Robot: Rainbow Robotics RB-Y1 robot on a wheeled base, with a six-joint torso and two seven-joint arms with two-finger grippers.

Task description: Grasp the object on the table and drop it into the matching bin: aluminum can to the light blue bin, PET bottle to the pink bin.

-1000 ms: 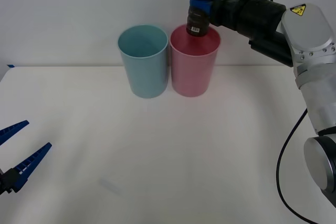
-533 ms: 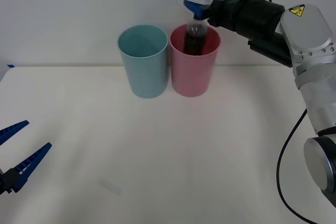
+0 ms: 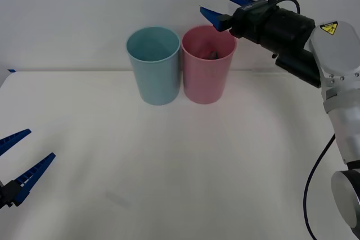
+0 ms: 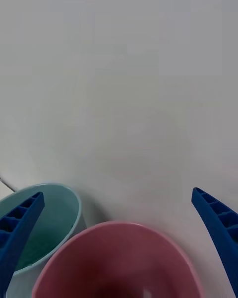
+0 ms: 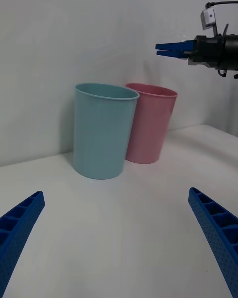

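The bottle (image 3: pixel 213 55) lies inside the pink bin (image 3: pixel 207 80), upper centre. The right gripper (image 3: pixel 226 9) hangs spread wide above its rim; retracting low could tip it. The left gripper (image 3: pixel 19 164) idles wide, lower left.

PET bottle (image 3: pixel 213 55): mostly hidden inside the pink bin (image 3: pixel 207 80), a dark bit showed.
Left gripper (image 3: pixel 14 164): cut off by the front view's edge.
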